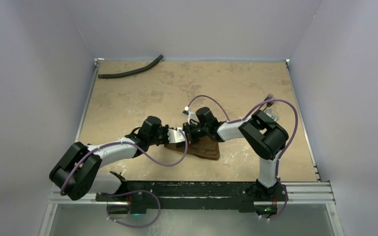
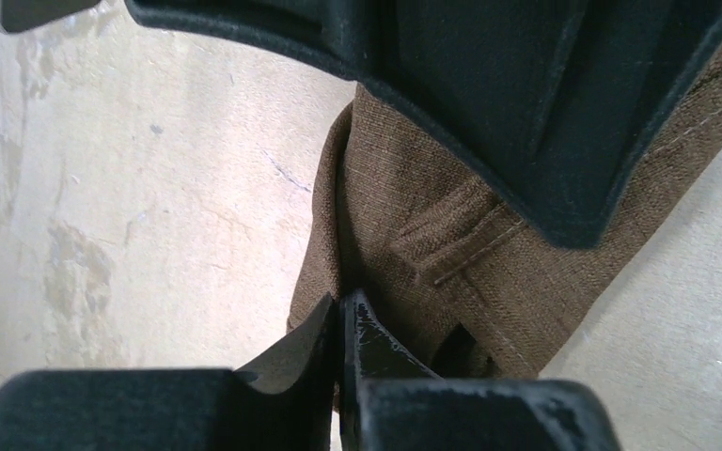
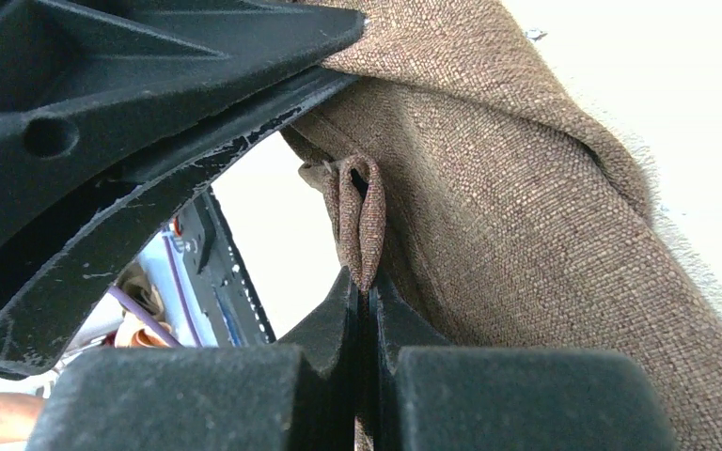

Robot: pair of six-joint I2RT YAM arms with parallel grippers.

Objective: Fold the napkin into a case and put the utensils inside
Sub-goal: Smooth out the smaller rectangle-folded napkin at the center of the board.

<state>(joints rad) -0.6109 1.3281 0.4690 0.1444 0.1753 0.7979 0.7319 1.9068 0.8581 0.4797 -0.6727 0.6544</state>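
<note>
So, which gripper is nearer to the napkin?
Neither left nor right: both touch the napkin. The left gripper has its jaws closed on the left edge; the right gripper pinches a small fold just beside it.

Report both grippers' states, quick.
Left gripper: shut on the edge of the soft brown cloth napkin.
Right gripper: shut, pinching a fold of that napkin.

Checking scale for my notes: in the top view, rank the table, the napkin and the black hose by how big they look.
1. table, by far the largest.
2. napkin, bunched up and partly covered.
3. hose, longer than the napkin but much thinner, so it fills less of the picture.
</note>
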